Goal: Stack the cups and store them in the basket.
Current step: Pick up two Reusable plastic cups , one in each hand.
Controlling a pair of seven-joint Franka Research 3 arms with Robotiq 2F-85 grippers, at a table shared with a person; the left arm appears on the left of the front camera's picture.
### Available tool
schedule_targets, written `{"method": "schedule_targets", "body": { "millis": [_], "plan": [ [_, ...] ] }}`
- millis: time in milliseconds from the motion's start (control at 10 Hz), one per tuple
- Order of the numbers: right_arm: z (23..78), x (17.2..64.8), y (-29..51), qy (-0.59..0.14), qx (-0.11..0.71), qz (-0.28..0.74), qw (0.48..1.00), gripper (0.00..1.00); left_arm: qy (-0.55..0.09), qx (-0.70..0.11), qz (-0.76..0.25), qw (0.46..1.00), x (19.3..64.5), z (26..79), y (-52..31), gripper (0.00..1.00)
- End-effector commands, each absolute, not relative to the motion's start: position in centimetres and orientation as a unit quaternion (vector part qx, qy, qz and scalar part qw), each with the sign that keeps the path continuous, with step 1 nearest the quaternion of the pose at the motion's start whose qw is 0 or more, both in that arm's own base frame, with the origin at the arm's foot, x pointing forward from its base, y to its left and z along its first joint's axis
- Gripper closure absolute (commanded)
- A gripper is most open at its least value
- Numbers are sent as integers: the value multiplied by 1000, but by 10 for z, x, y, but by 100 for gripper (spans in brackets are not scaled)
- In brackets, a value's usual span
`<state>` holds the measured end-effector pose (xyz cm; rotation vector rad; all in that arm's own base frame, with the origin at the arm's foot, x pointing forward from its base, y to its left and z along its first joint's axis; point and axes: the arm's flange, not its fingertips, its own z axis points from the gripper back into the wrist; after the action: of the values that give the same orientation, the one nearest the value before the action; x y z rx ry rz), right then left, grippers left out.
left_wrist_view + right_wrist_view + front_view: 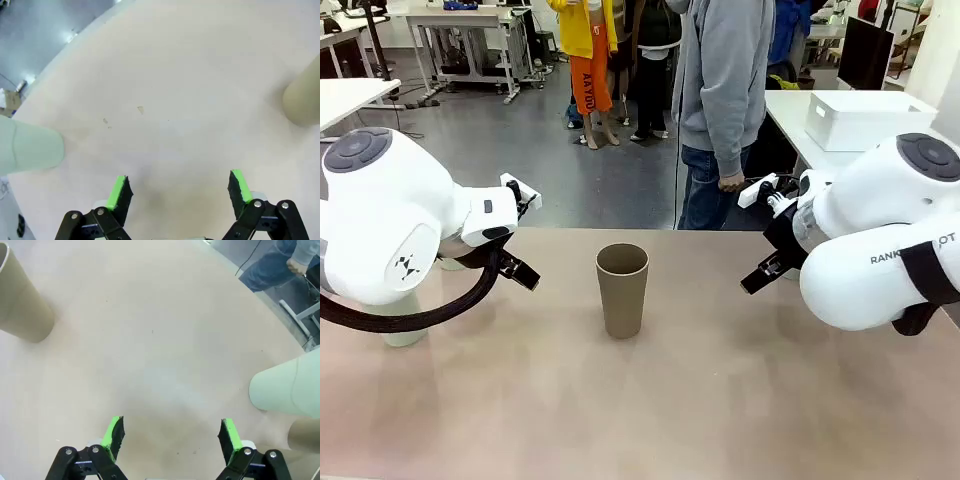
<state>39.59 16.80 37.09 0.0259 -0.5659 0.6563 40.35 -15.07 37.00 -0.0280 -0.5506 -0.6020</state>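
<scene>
Across the table (650,420) in the front view, one taupe cup (622,290) stands upright near the middle. Left wrist view: the left gripper (180,189) gapes wide, holding nothing, with a mint cup (30,150) off to one side. Right wrist view: the right gripper (172,432) is equally wide and empty, with a second mint cup (285,390) close by. I fear a descending finger clips a rim and topples a tall cup.

Likely a lab, white workbenches (460,17), grey floor (570,170)
</scene>
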Motion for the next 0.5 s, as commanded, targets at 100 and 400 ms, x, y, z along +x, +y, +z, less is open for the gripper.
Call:
{"method": "schedule_targets", "body": {
  "millis": [100,400],
  "plan": [
    [371,396,168,-274,13,318,907,0,-268,-14,-293,918,403,370,-151,0],
    [371,396,168,-274,13,318,907,0,-268,-14,-293,918,403,370,-151,0]
  ]
}}
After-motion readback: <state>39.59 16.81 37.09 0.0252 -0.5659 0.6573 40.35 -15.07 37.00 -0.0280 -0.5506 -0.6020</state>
